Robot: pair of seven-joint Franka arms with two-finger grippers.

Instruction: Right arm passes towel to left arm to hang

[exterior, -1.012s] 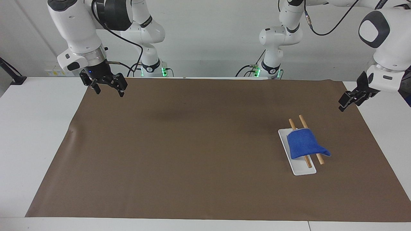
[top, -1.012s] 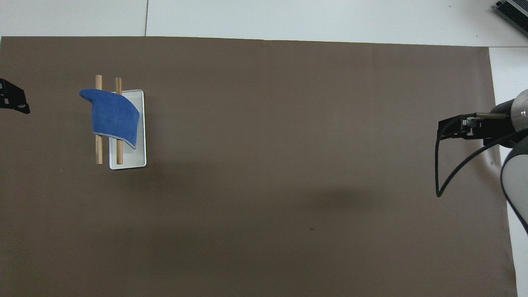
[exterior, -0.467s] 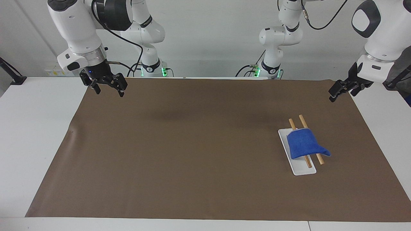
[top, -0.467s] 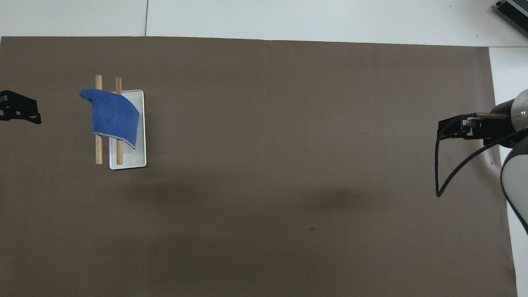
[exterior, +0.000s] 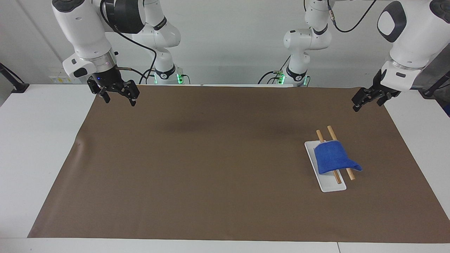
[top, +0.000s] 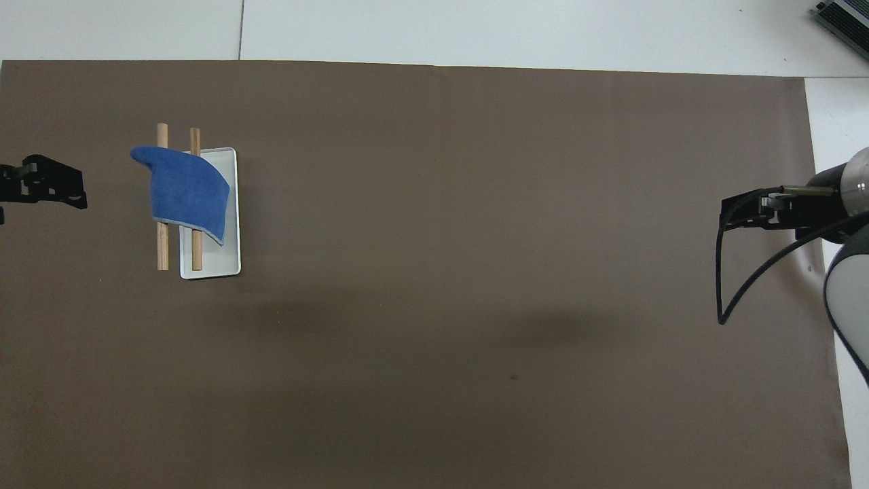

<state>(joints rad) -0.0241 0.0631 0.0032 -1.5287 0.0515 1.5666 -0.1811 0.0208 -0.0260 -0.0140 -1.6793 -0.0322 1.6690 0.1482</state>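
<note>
Towel (exterior: 332,160) is a small bright blue cloth, soft nap, thin pale grey hem showing along one edge in the overhead view; it's draped over two plain wooden dowels (exterior: 334,154) that run side by side above a flat white rounded-corner rectangular tray (exterior: 330,185), one floppy corner hanging off toward the left arm's end of the table (exterior: 42,140). Rack sits on a matte brown mat (exterior: 211,158) covering most of the white table, toward the left arm's end. Left claw (exterior: 365,100) is up in the air over the mat's edge at that end, fingers spread, nothing in them, well apart from the towel. Right claw (exterior: 117,95) hangs over the mat's edge at the right arm's end, spread too, empty, waiting. Versus a second ago: left claw has swung inward from off the mat's side to over its edge and opened wider; right claw, towel, dowels and tray haven't shifted.
</note>
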